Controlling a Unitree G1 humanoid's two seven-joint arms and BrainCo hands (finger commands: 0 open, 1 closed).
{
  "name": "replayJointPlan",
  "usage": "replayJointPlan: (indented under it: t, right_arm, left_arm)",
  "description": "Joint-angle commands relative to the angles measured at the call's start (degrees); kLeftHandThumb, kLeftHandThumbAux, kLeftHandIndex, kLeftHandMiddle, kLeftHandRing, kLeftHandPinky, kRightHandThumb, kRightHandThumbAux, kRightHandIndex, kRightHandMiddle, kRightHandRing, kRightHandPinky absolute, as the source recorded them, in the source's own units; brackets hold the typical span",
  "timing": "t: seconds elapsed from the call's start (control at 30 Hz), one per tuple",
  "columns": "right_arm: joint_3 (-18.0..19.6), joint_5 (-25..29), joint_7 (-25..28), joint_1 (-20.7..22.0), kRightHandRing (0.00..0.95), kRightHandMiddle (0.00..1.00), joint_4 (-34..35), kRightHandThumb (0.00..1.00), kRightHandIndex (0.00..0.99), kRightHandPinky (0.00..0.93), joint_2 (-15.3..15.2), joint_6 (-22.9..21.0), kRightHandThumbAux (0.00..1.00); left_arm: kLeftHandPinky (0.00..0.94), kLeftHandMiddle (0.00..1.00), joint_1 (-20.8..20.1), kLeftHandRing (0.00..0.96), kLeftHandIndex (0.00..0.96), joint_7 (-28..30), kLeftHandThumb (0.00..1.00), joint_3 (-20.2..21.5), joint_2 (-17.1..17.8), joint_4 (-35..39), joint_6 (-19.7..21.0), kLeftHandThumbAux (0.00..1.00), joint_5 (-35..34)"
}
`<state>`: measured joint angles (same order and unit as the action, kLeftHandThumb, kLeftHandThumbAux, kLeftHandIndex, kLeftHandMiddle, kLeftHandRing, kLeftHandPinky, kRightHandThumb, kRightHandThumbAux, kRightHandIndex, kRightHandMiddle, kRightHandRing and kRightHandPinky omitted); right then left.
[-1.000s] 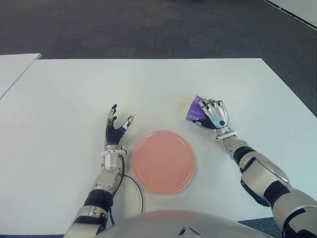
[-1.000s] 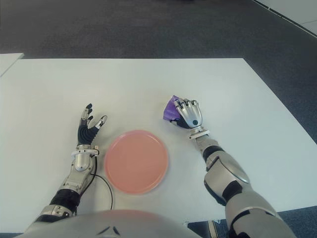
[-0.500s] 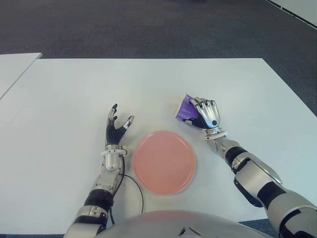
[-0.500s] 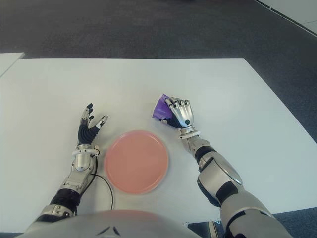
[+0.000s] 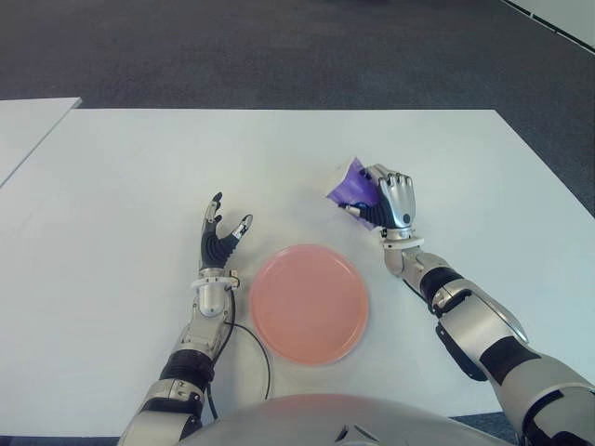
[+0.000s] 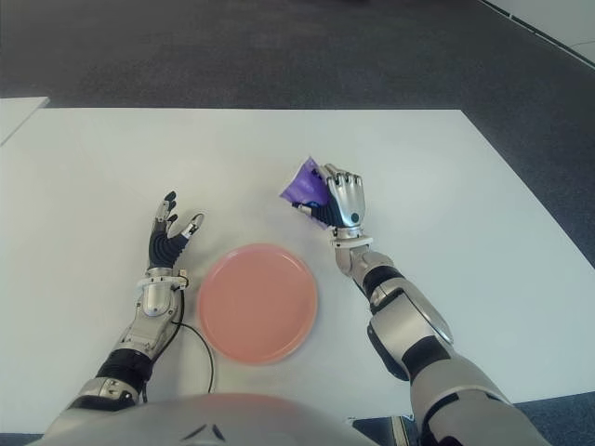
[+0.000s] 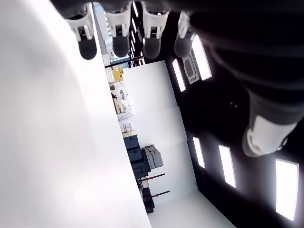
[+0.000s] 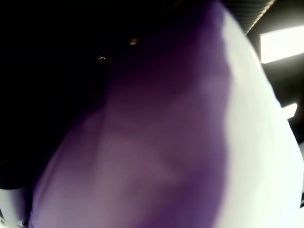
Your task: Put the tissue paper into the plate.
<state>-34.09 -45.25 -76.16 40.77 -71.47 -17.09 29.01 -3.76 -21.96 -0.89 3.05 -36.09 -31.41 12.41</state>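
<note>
My right hand (image 5: 389, 198) is shut on the purple tissue pack (image 5: 352, 189) and holds it lifted above the white table (image 5: 139, 167), up and to the right of the plate. Purple wrapping (image 8: 156, 156) fills the right wrist view. The round pink plate (image 5: 308, 302) lies flat near the table's front edge, with nothing in it. My left hand (image 5: 221, 240) shows just left of the plate, its fingers spread and holding nothing; in the left wrist view its fingertips (image 7: 120, 46) are straight.
A black cable (image 5: 249, 348) curls on the table from my left wrist along the plate's left side. A second white table (image 5: 23, 125) stands at the far left. Dark carpet (image 5: 279, 46) lies beyond the far edge.
My right hand has raised the tissue pack off the table and carried it left, toward the plate. The left hand has barely moved.
</note>
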Motion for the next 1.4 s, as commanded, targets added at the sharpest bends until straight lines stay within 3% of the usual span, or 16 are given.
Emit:
replayJointPlan:
  t: [0.03,0.17,0.4,0.63,0.8,1.03,1.17,1.4]
  right_arm:
    - [3.1,2.4,0.0,1.2,0.862,0.536,0.8,0.855,0.399,0.848,1.3,0.2,0.677]
    - [5.0,3.6,-0.7,1.3,0.874,0.537,1.1,0.856,0.403,0.857,1.9,0.4,0.676]
    - [9.3,7.3,1.2,0.8,0.874,0.539,3.0,0.856,0.404,0.86,1.9,4.9,0.675]
    - [15.4,11.7,7.1,1.3,0.871,0.54,12.5,0.855,0.401,0.857,-0.6,7.8,0.676]
    - [18.2,12.7,10.6,0.0,0.865,0.538,18.0,0.853,0.399,0.833,-0.7,8.0,0.678]
    - [18.8,10.6,16.2,-4.5,0.86,0.538,31.5,0.853,0.398,0.829,0.2,6.4,0.678]
    - [18.4,9.0,18.4,-6.8,0.856,0.537,35.8,0.853,0.398,0.83,0.7,6.8,0.678]
    - [15.5,5.7,25.5,-15.6,0.854,0.54,46.4,0.854,0.398,0.841,-0.1,9.1,0.678]
  left_arm:
    - [0.0,0.0,3.1,0.0,0.0,-0.4,0.033,-0.3,-0.7,-5.6,1.4,0.521,0.6]
    - [0.0,0.0,2.7,0.0,0.0,-0.5,0.038,-0.2,-0.9,-6.2,1.5,0.526,0.5]
    - [0.0,0.0,2.2,0.0,0.0,-0.8,0.04,-0.1,-0.8,-6.7,1.5,0.529,0.5]
    - [0.0,0.0,1.9,0.0,0.0,-2.2,0.029,-0.6,-0.4,-7.3,0.2,0.508,1.6]
    - [0.0,0.0,1.8,0.0,0.0,-2.4,0.024,-0.8,-0.3,-7.7,-0.1,0.496,1.9]
    - [0.0,0.0,1.8,0.0,0.0,-2.0,0.027,-1.0,-0.2,-7.9,-0.7,0.495,2.1]
    - [0.0,0.0,1.8,0.0,0.0,-1.7,0.032,-1.1,-0.1,-7.9,-0.6,0.498,2.0]
    - [0.0,0.0,1.2,0.0,0.0,-1.7,0.037,-1.1,-0.2,-9.0,-0.9,0.488,1.8]
